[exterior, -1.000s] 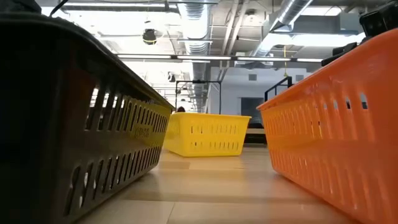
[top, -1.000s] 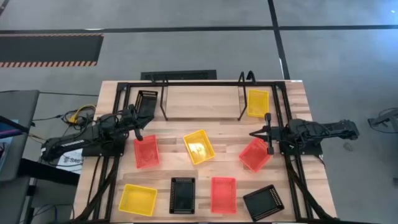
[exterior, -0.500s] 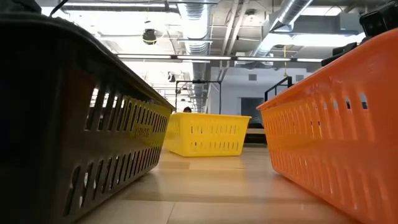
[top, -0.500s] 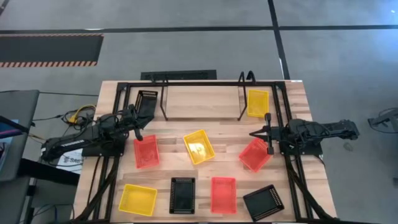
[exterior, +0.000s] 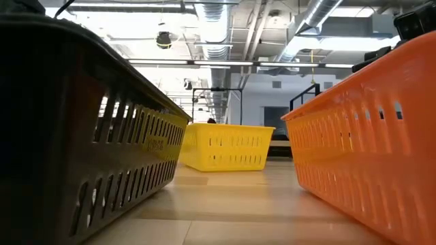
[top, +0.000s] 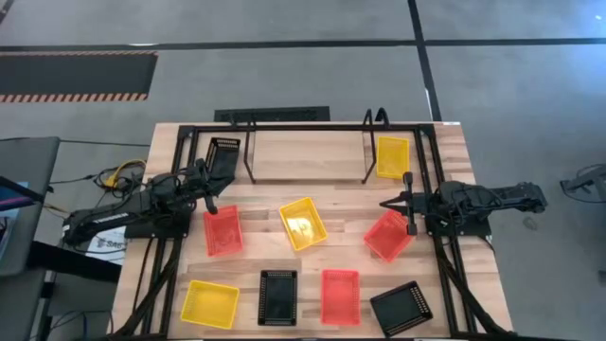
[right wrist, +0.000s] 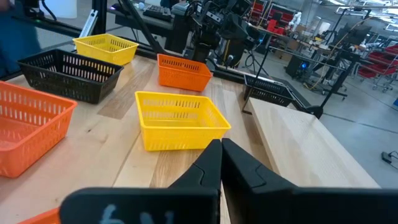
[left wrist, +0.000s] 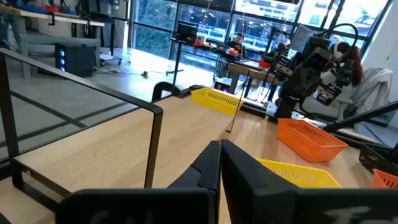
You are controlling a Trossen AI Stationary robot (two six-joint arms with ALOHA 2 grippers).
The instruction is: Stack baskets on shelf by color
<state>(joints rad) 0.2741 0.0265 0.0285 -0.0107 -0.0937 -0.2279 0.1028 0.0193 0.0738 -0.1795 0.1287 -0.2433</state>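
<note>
The shelf [top: 308,152], a low rack of thin black tubing with upright loops at each end, stands at the far middle of the wooden table [top: 308,204], and everything else is placed from it. Just outside its left end lies a black basket [top: 223,153]; just outside its right end lies a yellow basket [top: 392,156]; nothing rests between the end loops. In front of the shelf, near the table's middle, a yellow basket [top: 302,224] sits turned at an angle, with a red-orange basket [top: 222,231] to its left and another red-orange basket [top: 388,235], also skewed, to its right. Farther still from the shelf, along the near edge, runs a row: a yellow basket [top: 209,303], a black basket [top: 277,296], a red-orange basket [top: 340,296] and a tilted black basket [top: 401,308]. The left gripper [top: 210,199] hangs in front of the shelf's left end, just above the far edge of the left red-orange basket, its fingers [left wrist: 205,171] pressed together on nothing. The right gripper [top: 409,216] hangs in front of the shelf's right end, over the far corner of the right red-orange basket, its fingers [right wrist: 208,165] likewise clenched and empty, pointing toward the middle yellow basket.
</note>
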